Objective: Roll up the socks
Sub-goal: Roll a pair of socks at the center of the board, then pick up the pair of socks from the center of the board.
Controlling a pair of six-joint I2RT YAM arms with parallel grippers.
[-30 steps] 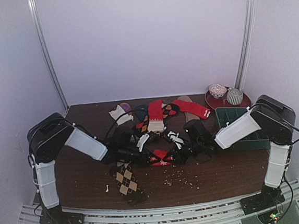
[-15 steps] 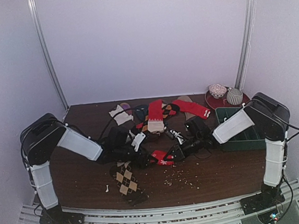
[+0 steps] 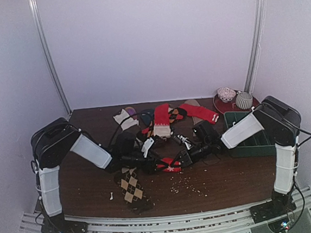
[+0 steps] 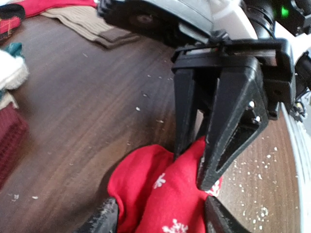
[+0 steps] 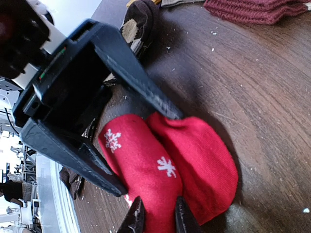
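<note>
Nearest, toward the front of the bench point(image 3: 231, 178): argyle sock point(image 3: 131, 185), lying flat, apart from both hands, seemingly not yet rolled.

Just beyond, mid-bench: red snowflake sock point(image 5: 194, 160), bunched into a loose double fold. Pinched at one end by the right hand point(image 5: 158, 218), closed narrow on the cloth. Straddled by the left hand point(image 4: 160, 218), spread partway, one finger along each side, gripping nothing.

Likely trouble:
- Fold springing open, with only a single pinch to hold it.
- Cloth dragged along the wood rather than rolled, on a one-sided pull.
- Fingers of the two hands knocking together on reclosing, so close already.
- Farther back, a stray sock from the heap point(image 3: 164, 118) snagged by a reaching arm.

Against a second ago: left hand gone from clamped to spread; right pinch the same; red sock barely shifted.
</note>
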